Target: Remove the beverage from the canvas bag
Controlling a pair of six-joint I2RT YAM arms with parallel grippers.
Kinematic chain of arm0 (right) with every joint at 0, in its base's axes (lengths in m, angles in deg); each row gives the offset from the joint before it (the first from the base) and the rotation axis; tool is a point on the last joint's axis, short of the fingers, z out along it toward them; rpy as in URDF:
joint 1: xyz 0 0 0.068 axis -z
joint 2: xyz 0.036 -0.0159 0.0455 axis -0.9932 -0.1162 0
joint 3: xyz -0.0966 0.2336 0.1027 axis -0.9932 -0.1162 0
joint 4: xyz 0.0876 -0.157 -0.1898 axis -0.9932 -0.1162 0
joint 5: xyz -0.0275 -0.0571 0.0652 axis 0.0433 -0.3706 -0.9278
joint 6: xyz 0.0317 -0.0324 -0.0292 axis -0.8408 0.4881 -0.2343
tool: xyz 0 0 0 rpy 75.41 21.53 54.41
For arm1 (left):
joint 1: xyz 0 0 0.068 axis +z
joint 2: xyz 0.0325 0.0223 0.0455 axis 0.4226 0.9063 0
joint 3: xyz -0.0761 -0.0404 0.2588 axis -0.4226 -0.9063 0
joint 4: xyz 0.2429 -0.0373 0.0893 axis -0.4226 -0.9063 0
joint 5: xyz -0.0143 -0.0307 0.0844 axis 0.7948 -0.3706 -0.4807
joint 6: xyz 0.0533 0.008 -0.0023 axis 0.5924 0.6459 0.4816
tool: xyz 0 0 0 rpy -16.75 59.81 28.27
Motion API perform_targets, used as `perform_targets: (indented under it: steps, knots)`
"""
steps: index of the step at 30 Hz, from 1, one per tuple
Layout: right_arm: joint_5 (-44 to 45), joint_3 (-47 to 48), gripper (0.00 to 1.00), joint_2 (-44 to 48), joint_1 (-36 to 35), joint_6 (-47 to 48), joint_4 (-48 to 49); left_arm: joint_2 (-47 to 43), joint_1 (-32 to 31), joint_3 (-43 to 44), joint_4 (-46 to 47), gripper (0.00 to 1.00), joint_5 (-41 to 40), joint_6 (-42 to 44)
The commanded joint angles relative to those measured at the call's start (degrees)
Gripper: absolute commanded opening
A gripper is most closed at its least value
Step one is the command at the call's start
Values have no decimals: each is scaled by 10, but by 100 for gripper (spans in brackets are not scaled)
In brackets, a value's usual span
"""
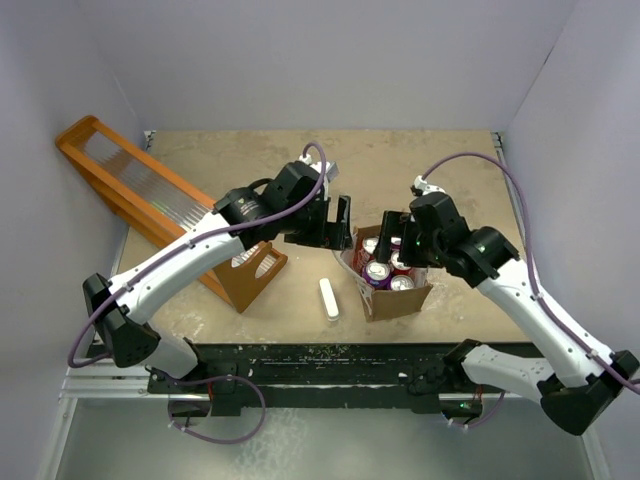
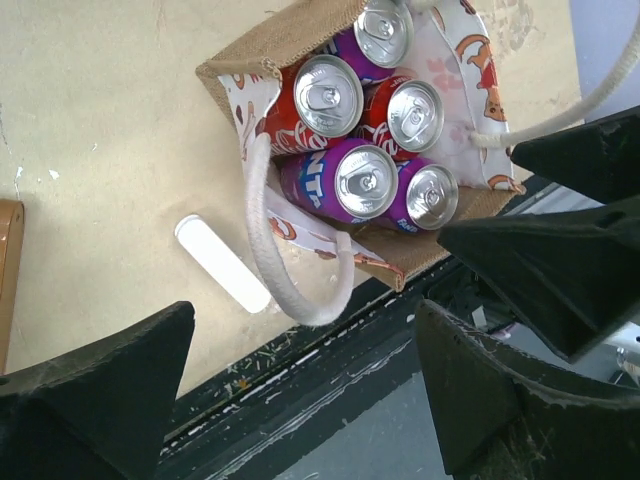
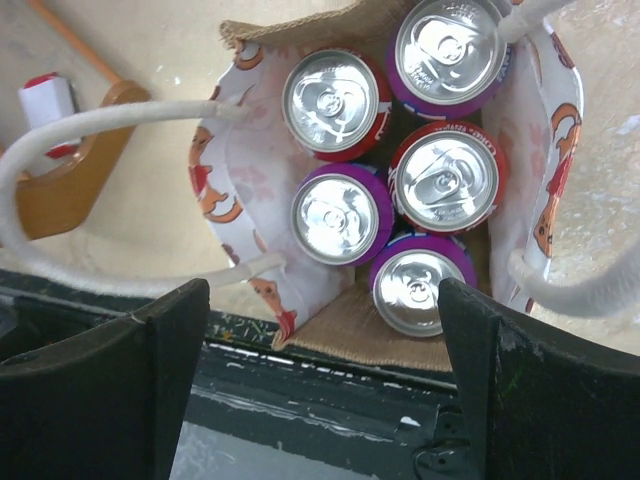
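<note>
closest to the lens, note the two black fingers of the right end effector spread wide and released, gripping nothing, hanging straight above the open mouth of the small boxy brown canvas bag with white red-printed side panels. find the left end effector equally released and empty, just beside the bag on its left. locate the bag upright on the beige table, close to the near edge, between both arms, holding five upright aluminium beverage cans, two red and three purple, packed touching one another. see also a short white stick lying flat just left of the bag. expect each can to handle as rigid, smooth and rather slippery, thin-walled enough to dent under a hard squeeze; cannot tell whether full, so plan for some weight. expect the bag to be soft and light, likely to ride up or tip with a dragged can. take hold across the round body just under the top rim of the outermost purple can by the table edge, slipping fingers into the gaps, clear of the white rope loop handles.
</note>
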Motion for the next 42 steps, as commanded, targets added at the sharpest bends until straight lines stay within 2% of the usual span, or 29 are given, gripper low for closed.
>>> perform_targets:
  steps: [1, 3, 7, 13, 17, 21, 23, 26, 34, 42]
  knots:
    - [38, -12, 94, -27, -2, 12, 44, 23, -2, -2, 10, 89, -23, -17]
    - [30, -20, 88, -44, -2, 17, 59, 50, -2, 8, 2, 83, -16, -18]
    - [28, -21, 82, -73, -2, 53, 79, 75, -2, 17, -4, 67, -15, -18]
    - [54, -26, 77, -106, -2, 98, 109, 68, -2, -6, 2, 50, -37, -26]
    - [45, -45, 72, -117, -1, 94, 159, 57, -1, -30, 26, 38, -30, -47]
    - [26, -23, 64, -149, 0, 86, 164, 57, -2, -27, 26, 25, -14, -39]
    - [24, -23, 65, -166, -1, 81, 171, 59, -1, -26, 25, 19, -15, -20]
    - [39, -4, 72, -198, 2, 64, 148, 72, 7, -6, -3, 7, -6, -14]
    - [105, 26, 72, -240, 5, -61, 76, 63, 31, -19, 20, 0, 49, 9]
    - [61, 9, 70, -278, 5, -138, 82, 74, 35, -15, 35, 0, 85, 33]
